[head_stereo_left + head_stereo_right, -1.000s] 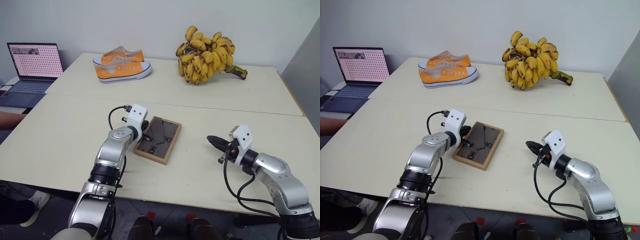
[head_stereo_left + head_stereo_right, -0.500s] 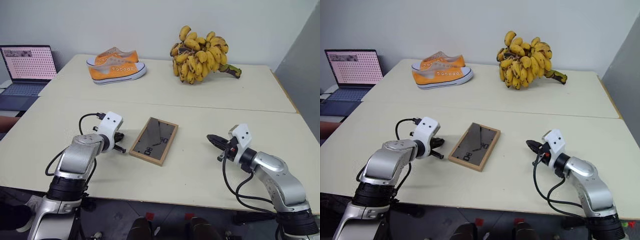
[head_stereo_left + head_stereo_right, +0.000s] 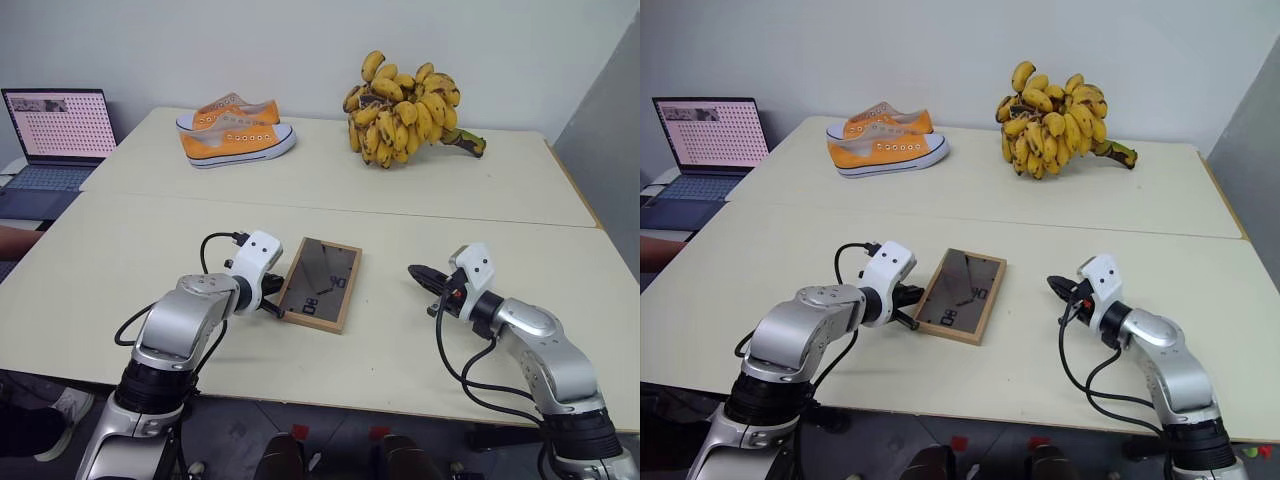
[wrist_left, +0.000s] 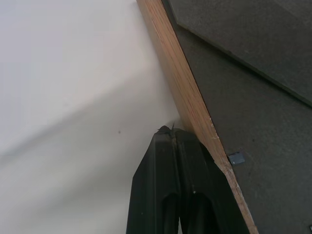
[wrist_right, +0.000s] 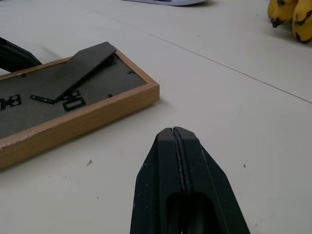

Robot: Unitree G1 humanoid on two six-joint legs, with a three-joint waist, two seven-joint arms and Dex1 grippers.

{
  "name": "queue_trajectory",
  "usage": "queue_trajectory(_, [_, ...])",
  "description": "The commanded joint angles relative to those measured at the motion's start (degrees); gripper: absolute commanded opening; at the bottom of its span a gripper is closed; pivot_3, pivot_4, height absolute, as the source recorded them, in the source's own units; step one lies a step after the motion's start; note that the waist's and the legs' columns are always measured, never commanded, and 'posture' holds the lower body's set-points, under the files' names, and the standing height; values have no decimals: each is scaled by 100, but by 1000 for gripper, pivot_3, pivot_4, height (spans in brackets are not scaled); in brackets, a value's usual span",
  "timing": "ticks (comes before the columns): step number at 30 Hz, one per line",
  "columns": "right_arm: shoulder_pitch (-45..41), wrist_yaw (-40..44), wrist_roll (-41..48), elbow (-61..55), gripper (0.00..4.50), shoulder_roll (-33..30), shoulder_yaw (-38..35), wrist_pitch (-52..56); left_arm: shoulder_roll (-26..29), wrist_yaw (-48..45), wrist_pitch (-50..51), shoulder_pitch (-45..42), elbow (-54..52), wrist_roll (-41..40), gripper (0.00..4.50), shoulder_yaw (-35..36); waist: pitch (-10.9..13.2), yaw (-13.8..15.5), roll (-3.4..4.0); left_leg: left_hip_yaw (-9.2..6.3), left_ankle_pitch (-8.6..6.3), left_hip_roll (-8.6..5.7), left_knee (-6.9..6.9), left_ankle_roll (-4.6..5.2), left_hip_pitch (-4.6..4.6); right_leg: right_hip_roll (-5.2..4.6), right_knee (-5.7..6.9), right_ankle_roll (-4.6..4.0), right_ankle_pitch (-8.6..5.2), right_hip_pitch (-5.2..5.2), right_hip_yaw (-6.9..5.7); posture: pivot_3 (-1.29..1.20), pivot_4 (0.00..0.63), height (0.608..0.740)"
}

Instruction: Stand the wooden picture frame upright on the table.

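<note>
Pale tabletop (image 3: 120,260) with the wooden picture frame (image 3: 322,283) lying flat, dark back up. Half a second ago the left gripper (image 3: 272,306) sat clear of the frame; now its jaws, pressed together, touch the frame's near-left edge, probably to pry it up. Right gripper (image 3: 418,274), jaws also pressed together, hovers well apart from the frame's other side.
</note>
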Motion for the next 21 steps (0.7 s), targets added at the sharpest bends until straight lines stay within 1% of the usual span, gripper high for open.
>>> queue_trajectory(1, [-97,-18,0,-59,0,14,-80,-179,-50,46,13,-150,-96,-107,54,68,0,2,0,0,0,0,0,0,0,0,0,0,0,0,0,0,150,740])
queue_trajectory(7, [-192,-38,-17,26,0,38,-60,-197,-229,173,50,-248,-22,-176,54,33,0,2,0,0,0,0,0,0,0,0,0,0,0,0,0,0,150,740])
queue_trajectory(11, [-358,-110,-140,192,0,82,14,-280,-489,184,292,-348,-90,-328,54,-9,0,3,0,0,0,0,0,0,0,0,0,0,0,0,0,0,150,740])
queue_trajectory(13, [-374,-100,-172,221,0,83,47,-298,-506,164,342,-361,-151,-363,54,-27,0,6,0,0,0,-1,0,0,-1,0,-1,0,0,1,0,0,150,740])
queue_trajectory(18, [-247,48,-200,151,0,12,99,-243,-94,-211,123,-232,-240,-579,54,57,0,1,0,0,0,0,-1,0,0,0,-1,0,0,-1,0,0,150,740])
queue_trajectory(21, [-68,303,-88,-4,0,-131,169,-70,393,-743,-265,-91,-56,-793,54,176,0,0,0,0,0,1,-1,0,0,0,-1,0,0,-1,-1,0,150,740])
